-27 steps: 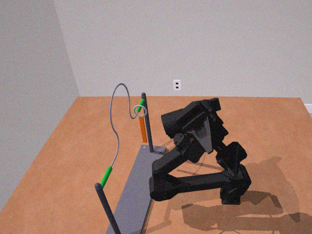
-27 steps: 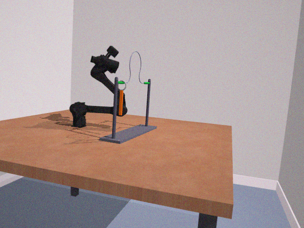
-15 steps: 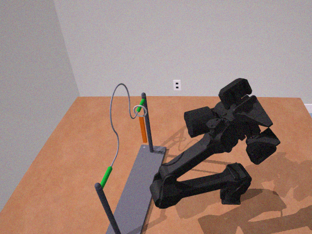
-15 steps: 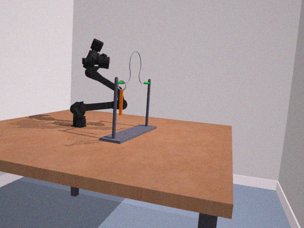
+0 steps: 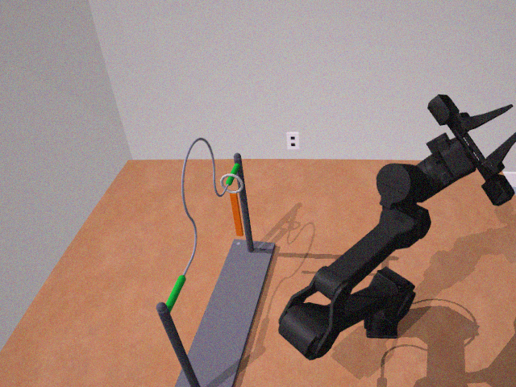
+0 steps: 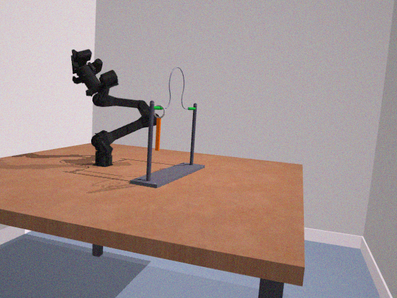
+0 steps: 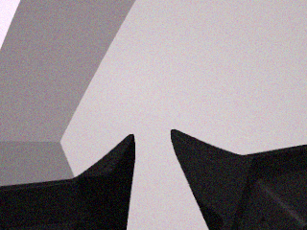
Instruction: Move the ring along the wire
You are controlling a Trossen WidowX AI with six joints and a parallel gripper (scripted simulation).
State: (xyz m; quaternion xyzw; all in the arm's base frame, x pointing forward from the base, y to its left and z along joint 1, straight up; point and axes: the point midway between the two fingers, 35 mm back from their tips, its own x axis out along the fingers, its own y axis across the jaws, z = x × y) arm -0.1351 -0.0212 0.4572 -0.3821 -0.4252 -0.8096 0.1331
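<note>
The ring [image 5: 222, 183] [image 6: 164, 112] hangs around the wire near the inner end of one green part [image 5: 235, 169] [image 6: 156, 108], beside one post [image 5: 246, 212] [image 6: 149, 144]. Its orange handle [image 5: 236, 213] [image 6: 157, 135] points down, above the base. The thin grey wire [image 5: 182, 179] [image 6: 177, 67] rises in a tall loop to the other green part [image 5: 176, 291] [image 6: 191, 108] at the other post [image 5: 176, 345] [image 6: 193, 138]. My gripper [image 5: 513, 120] [image 7: 153, 136] is partly open and empty, raised far from the ring and pointing away from it. Its fingertips are hard to make out in the exterior view.
The grey base plate [image 5: 233, 300] [image 6: 173, 174] joins both posts on the wooden table [image 5: 104, 266] [image 6: 224, 208]. The arm's elbow is bent low on the robot's side of the base plate. Walls [image 5: 333, 62] [image 7: 216, 72] stand behind; the wrist view shows only walls and fingers.
</note>
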